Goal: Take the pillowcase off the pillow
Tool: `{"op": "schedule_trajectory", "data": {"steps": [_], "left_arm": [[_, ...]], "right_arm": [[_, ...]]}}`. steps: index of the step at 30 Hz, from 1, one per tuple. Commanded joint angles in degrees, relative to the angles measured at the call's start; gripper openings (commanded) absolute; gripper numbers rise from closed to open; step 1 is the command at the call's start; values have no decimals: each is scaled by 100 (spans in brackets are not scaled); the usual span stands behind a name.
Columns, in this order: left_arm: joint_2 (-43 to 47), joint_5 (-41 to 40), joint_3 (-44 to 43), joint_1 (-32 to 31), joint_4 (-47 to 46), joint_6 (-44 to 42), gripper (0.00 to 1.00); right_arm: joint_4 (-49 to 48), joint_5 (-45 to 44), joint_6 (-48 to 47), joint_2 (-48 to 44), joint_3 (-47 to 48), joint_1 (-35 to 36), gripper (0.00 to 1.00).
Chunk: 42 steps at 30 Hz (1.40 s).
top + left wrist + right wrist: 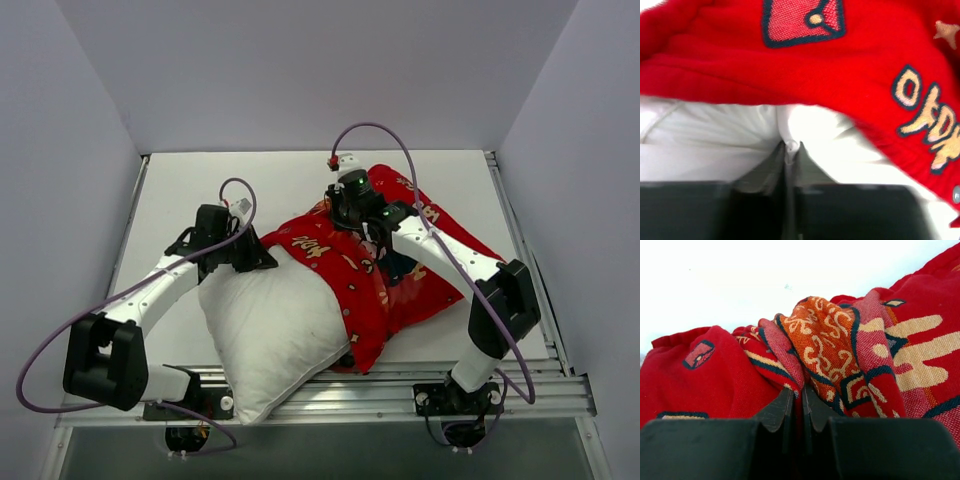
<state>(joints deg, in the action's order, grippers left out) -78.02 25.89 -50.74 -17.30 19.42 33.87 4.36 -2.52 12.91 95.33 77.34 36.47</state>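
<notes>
The white pillow (265, 330) sticks out of the red pillowcase (400, 270) toward the near left, about half bared. My left gripper (250, 255) is shut on a pinch of white pillow fabric (790, 147) just below the red cover's edge (805, 80). My right gripper (352, 205) is shut on a bunched fold of the pillowcase (805, 365) at its far side. In the right wrist view the printed red and orange cloth (830, 350) rises between the fingers (777, 410).
Grey walls close in the white table (180, 190) on three sides. A metal rail (400, 385) runs along the near edge under the pillow's corner. A purple cable (400, 150) arcs over the right arm.
</notes>
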Motion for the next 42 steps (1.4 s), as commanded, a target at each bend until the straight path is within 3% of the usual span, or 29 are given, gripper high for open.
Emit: {"op": "schedule_trajectory", "data": {"steps": [1, 4, 9, 14, 17, 20, 23, 28, 31, 33, 36, 37, 39, 42], "left_arm": [[-372, -313, 337, -28, 712, -152, 3], [-258, -417, 14, -28, 922, -336, 2], [452, -1619, -945, -45, 1740, -846, 2], [849, -2377, -1789, -177, 2153, -1690, 2], [937, -2404, -2106, -212, 2171, -1927, 2], [981, -2378, -2291, -265, 2119, -2041, 2], [973, -2325, -2440, -326, 2084, -2121, 2], [973, -2369, -2528, -397, 2022, -2165, 2], [973, -2439, -2572, -414, 2031, -2165, 2], [999, -2536, -2581, -415, 2022, -2156, 2], [1052, -2877, -2669, -406, 2074, -2130, 2], [1061, -2975, -2704, -414, 2170, -2095, 2], [1104, -3212, -2879, -406, 2302, -2077, 2], [1175, -3756, -3134, -406, 2706, -2051, 2]], "right_arm": [[-67, -372, -16, -252, -61, -149, 0], [-58, -397, -16, -295, 9, -158, 0], [283, -495, -269, -568, 281, -166, 2], [890, 513, -587, -420, 1203, -88, 35], [1137, 630, -736, -148, 1738, 149, 58], [1356, 692, -754, 291, 2291, 343, 73], [1497, 727, -807, 809, 2767, 466, 80], [1699, 1210, -930, 1558, 3515, 563, 83], [1901, 1412, -1009, 2049, 3665, 607, 82], [2095, 1421, -1088, 2191, 3665, 607, 77], [2271, 1167, -1054, 2367, 3569, 458, 44], [2280, 888, -1027, 2367, 3447, 379, 21], [2280, 483, -948, 2306, 3323, 64, 0], [2140, -414, -694, 2008, 3103, -541, 0]]}}
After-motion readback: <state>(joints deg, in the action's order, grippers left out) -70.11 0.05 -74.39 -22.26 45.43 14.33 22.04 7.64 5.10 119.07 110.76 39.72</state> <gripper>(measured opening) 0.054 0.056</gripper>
